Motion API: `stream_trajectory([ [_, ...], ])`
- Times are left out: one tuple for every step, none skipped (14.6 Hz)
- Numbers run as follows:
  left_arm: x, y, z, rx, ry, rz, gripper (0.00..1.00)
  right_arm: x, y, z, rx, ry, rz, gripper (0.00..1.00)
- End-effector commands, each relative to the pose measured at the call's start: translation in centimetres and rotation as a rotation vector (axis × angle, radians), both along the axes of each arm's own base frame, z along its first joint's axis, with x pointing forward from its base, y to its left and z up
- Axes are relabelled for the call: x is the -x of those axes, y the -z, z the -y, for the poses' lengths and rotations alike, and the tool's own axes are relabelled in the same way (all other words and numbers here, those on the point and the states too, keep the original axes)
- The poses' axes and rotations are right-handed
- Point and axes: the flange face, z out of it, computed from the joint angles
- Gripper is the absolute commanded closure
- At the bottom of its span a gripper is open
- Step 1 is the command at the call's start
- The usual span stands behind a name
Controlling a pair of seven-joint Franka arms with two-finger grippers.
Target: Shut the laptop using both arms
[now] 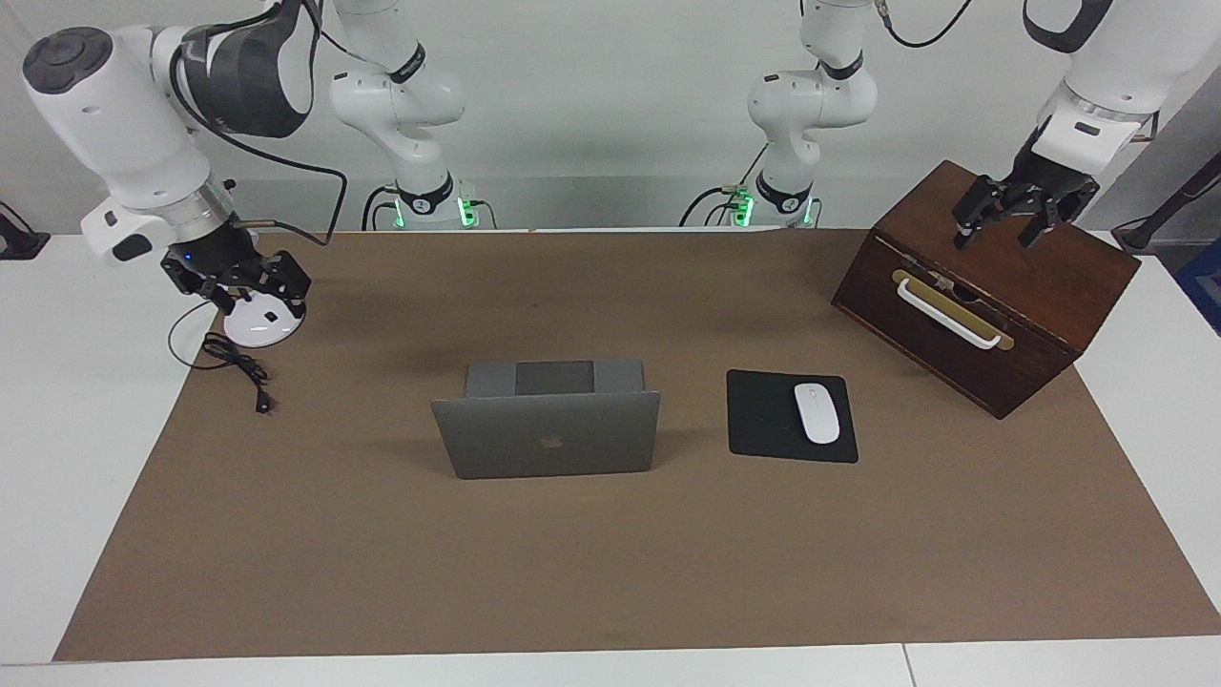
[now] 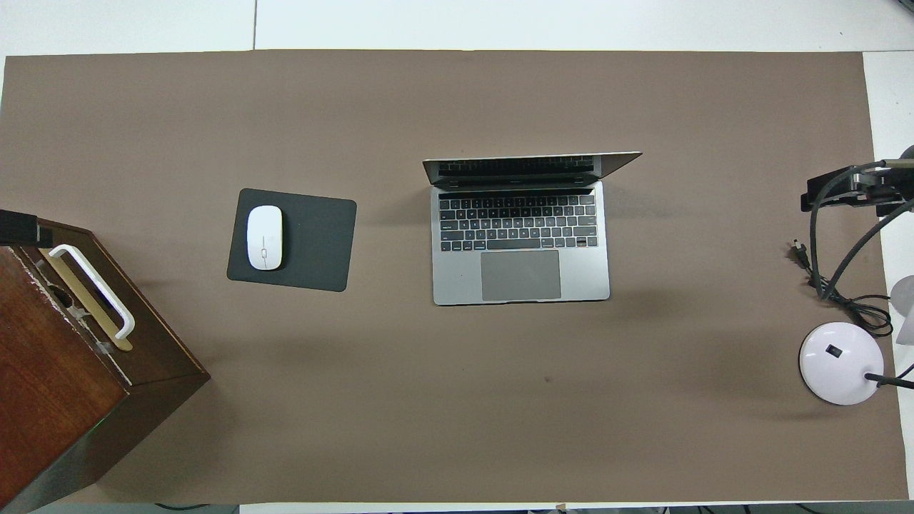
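The silver-grey laptop (image 1: 546, 434) stands open in the middle of the brown mat, its lid nearly upright with the apple logo facing away from the robots. Its keyboard (image 2: 518, 223) shows in the overhead view. My left gripper (image 1: 1002, 234) hangs open and empty over the wooden box's top, well away from the laptop. My right gripper (image 1: 250, 291) hangs open and empty near the black cable, also far from the laptop. Both arms wait.
A dark wooden box (image 1: 1040, 277) with a white handle (image 1: 949, 315) stands at the left arm's end. A black mouse pad (image 1: 763, 425) with a white mouse (image 1: 817, 412) lies beside the laptop. A white lamp base (image 1: 259, 326) and a black cable (image 1: 238, 367) lie at the right arm's end.
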Motion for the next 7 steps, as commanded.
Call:
stream_trajectory([
  [0.83,-0.16,-0.33,-0.013,0.006,-0.002,0.00,0.68,-0.35,0.17,-0.018,0.008,-0.003,0.00],
  [0.84,-0.14,-0.33,-0.013,0.006,-0.003,0.00,0.67,-0.35,0.09,-0.018,0.006,-0.003,0.00],
  [0.89,-0.15,-0.33,-0.013,0.006,-0.003,0.00,0.68,-0.35,0.17,-0.018,0.008,-0.003,0.00],
  [0.89,-0.15,-0.33,-0.013,0.006,-0.003,0.00,0.68,-0.35,0.17,-0.018,0.008,-0.003,0.00],
  [0.89,-0.15,-0.33,-0.013,0.006,-0.003,0.00,0.66,-0.37,0.18,-0.018,0.006,-0.001,0.00],
  [0.91,-0.07,-0.33,-0.013,0.006,-0.006,0.00,0.65,-0.38,0.18,-0.018,0.002,0.001,0.00],
  [0.92,-0.06,-0.41,-0.012,0.001,-0.006,0.00,0.69,-0.35,0.25,-0.020,0.005,-0.002,0.00],
])
